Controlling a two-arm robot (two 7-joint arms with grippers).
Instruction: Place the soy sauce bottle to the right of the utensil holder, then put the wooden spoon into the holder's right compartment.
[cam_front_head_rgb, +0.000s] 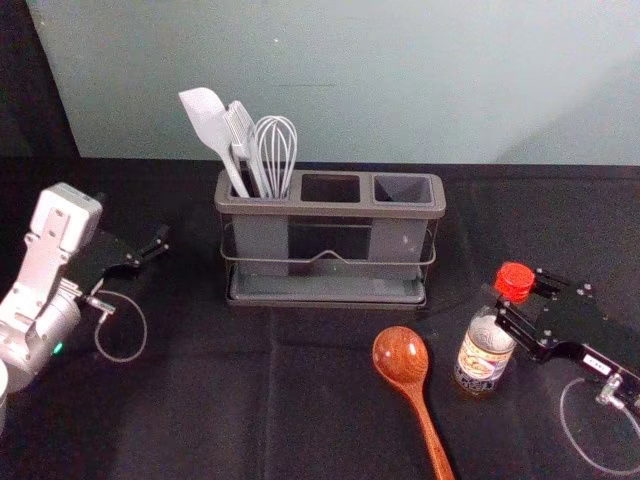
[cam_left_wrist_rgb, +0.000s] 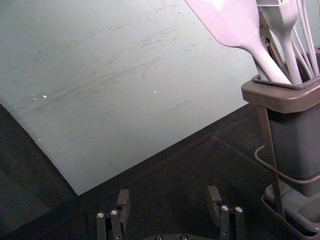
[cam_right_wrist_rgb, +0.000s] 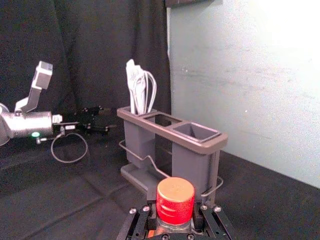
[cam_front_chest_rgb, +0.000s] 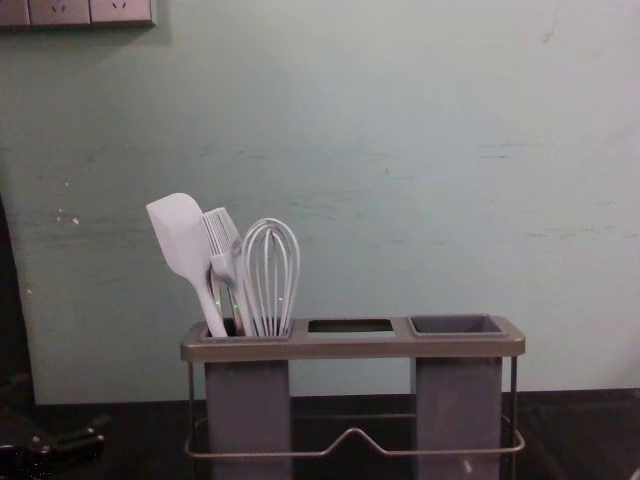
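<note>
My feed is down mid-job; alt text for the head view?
The right hand grips the soy sauce bottle below its cap, right of the wooden spoon. Behind stands the holder, white utensils in its left compartment; left hand farther left.

Head view downward, chest view level.

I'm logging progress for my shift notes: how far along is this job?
Neither placement looks finished. In hand: the soy sauce bottle, its neck between the right gripper's jaws, front-right of the utensil holder. Remaining: set it down at the holder's right, then put the wooden spoon, lying on the table, into the empty right compartment.
</note>
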